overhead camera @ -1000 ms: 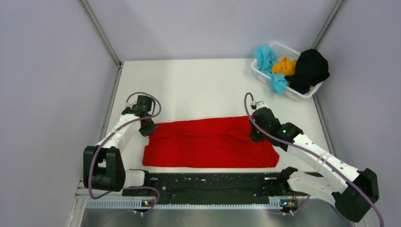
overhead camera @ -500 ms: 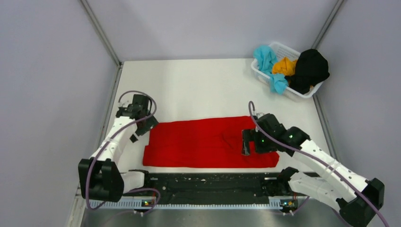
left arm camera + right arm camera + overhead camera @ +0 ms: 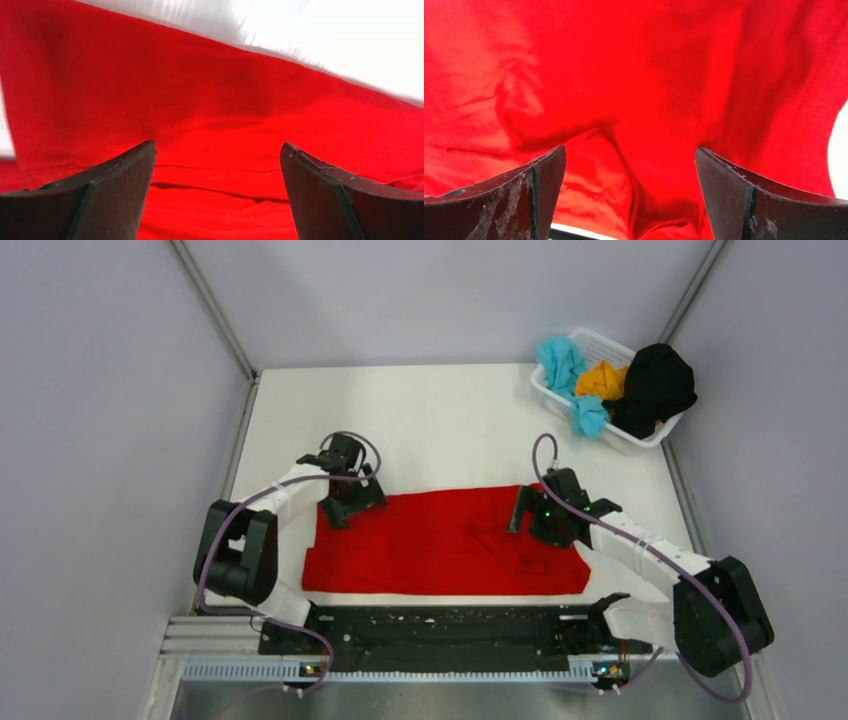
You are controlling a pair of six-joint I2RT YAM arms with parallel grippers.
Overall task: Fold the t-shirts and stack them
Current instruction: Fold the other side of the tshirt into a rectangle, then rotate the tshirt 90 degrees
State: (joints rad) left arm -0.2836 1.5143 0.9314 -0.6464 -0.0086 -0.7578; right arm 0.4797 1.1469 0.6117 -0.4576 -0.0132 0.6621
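Note:
The red t-shirt [image 3: 445, 545] lies flat on the table as a wide folded band, with wrinkles near its right end. My left gripper [image 3: 353, 506] hovers open over its far left corner. In the left wrist view the left gripper [image 3: 217, 150] has only the red t-shirt [image 3: 215, 100] showing between its fingers. My right gripper [image 3: 530, 524] stands open above the wrinkled right part. In the right wrist view the right gripper [image 3: 629, 152] is empty over the creased red t-shirt [image 3: 624, 75]. The teal [image 3: 562, 360], orange-yellow [image 3: 603, 380] and black [image 3: 655, 385] t-shirts sit bunched in the basket.
A white mesh basket [image 3: 606, 342] stands at the table's far right corner. Grey walls close in the left, back and right. A black rail [image 3: 440, 625] runs along the near edge between the arm bases. Bare white table [image 3: 420, 420] lies beyond the red shirt.
Both grippers have gone from shut to open, letting go of the red shirt. The left gripper moved right onto the shirt's far left corner. The right gripper swung toward the middle, then back a little.

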